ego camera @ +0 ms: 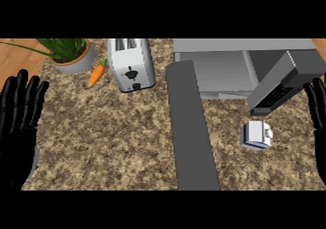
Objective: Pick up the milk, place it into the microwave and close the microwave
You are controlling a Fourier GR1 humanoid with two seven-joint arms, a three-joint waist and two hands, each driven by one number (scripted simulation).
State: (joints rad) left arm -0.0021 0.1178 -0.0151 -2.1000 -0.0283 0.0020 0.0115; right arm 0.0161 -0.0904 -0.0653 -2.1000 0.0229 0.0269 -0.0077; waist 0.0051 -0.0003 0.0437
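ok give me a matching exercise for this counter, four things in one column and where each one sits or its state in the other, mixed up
Things:
1. milk
2. carrot
3. microwave
4. left hand

Places or states:
A. lying between the potted plant and the toaster
B. door swung open
C. open, fingers up, at the view's left edge
D. on the counter in front of the open door

Pairs: 1-D, 2-A, 3-B, 4-C

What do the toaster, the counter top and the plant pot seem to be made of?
Toaster: probably polished metal, silvery with bright highlights. Counter top: looks like granite or similar stone, speckled brown and beige. Plant pot: plain grey and matte, perhaps ceramic or plastic; I cannot tell which.
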